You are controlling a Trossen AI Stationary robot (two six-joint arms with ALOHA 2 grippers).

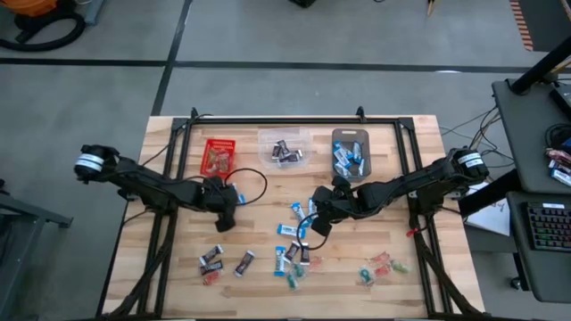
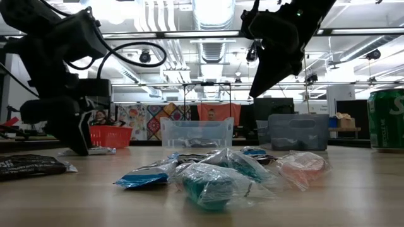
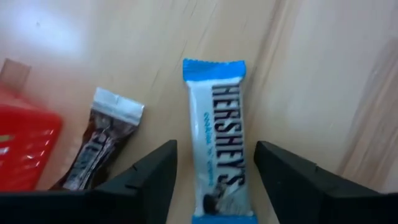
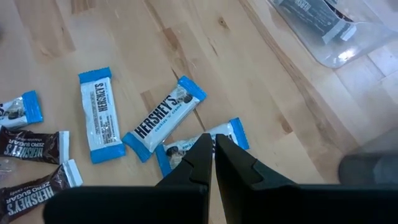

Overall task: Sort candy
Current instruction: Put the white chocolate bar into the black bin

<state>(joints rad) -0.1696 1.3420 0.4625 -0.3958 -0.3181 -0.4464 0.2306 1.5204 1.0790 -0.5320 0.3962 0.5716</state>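
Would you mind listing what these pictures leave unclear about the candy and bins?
- Red bin: contents too small in the high view; cut off by the edge in the left wrist view.
- Grey bin: opaque wall hides its contents in the low view.
- Blue-and-white bar: its near end runs off the left wrist picture's edge, between the left gripper's open fingers.

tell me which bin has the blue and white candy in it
The grey bin, rightmost of the three; the clear bin holds dark bars, the red bin none.

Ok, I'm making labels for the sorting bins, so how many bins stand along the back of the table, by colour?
Red bin: 1
Clear bin: 1
Grey bin: 1
Total: 3
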